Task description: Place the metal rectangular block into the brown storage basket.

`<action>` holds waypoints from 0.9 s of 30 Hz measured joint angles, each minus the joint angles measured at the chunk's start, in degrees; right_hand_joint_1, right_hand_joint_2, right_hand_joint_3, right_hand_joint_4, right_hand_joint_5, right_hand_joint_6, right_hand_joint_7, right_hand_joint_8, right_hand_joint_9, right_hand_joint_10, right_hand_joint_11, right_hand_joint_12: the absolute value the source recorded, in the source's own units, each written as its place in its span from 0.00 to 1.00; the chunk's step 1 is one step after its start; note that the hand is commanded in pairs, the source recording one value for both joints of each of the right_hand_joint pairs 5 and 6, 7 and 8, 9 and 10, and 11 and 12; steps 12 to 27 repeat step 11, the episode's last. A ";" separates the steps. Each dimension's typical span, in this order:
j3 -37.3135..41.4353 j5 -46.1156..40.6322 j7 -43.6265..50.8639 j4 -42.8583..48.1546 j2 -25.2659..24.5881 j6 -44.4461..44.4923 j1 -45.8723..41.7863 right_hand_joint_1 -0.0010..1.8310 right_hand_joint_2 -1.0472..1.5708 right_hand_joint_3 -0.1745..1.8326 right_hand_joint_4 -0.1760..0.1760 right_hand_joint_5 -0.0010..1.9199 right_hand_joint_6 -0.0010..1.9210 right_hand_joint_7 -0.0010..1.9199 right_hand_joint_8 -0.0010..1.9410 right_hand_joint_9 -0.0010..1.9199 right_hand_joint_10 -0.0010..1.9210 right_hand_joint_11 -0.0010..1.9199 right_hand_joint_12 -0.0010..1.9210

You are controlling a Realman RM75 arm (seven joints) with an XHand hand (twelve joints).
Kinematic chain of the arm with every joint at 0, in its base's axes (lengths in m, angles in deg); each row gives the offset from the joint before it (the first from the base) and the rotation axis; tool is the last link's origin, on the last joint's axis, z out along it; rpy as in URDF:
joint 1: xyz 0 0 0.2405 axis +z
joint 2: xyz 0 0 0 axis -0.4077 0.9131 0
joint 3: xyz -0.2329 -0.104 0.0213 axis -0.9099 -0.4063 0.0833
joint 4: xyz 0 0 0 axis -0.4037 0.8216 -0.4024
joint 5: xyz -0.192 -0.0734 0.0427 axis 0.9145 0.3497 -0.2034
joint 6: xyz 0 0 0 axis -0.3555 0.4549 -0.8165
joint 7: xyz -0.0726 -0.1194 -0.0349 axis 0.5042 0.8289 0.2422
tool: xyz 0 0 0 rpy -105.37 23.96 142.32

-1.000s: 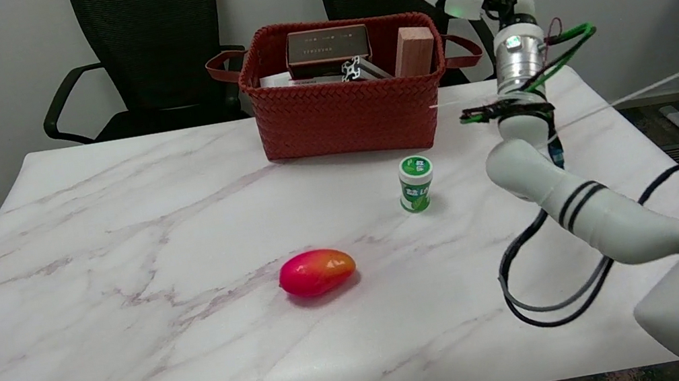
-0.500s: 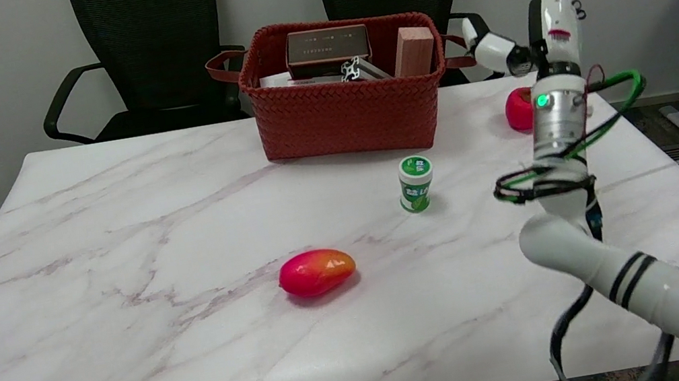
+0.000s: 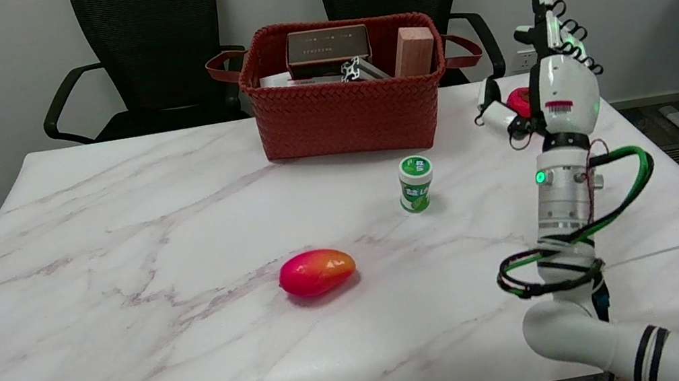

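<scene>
The metal block (image 3: 359, 69) is seen lying inside the brown basket (image 3: 348, 117) among 3 other items, so placement is judged done, while the right hand (image 3: 552, 89) is held upright beside it, fingers spread, nothing gripped.

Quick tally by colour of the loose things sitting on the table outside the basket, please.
Red-orange: 1, the mango
Green and white: 1, the small bottle
Red: 1, a round thing partly hidden behind the right hand
Total: 3
</scene>
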 measured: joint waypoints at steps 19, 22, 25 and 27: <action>-6.21 -0.25 7.19 0.75 -1.47 9.26 -3.43 0.66 0.65 0.52 0.50 0.04 0.04 0.22 0.22 0.15 0.15 0.13 0.13; -6.21 -0.25 7.19 0.75 -1.47 9.26 -3.43 0.66 0.65 0.52 0.50 0.04 0.04 0.22 0.22 0.15 0.15 0.13 0.13; -6.21 -0.25 7.19 0.75 -1.47 9.26 -3.43 0.66 0.65 0.52 0.50 0.04 0.04 0.22 0.22 0.15 0.15 0.13 0.13; -6.21 -0.25 7.19 0.75 -1.47 9.26 -3.43 0.66 0.65 0.52 0.50 0.04 0.04 0.22 0.22 0.15 0.15 0.13 0.13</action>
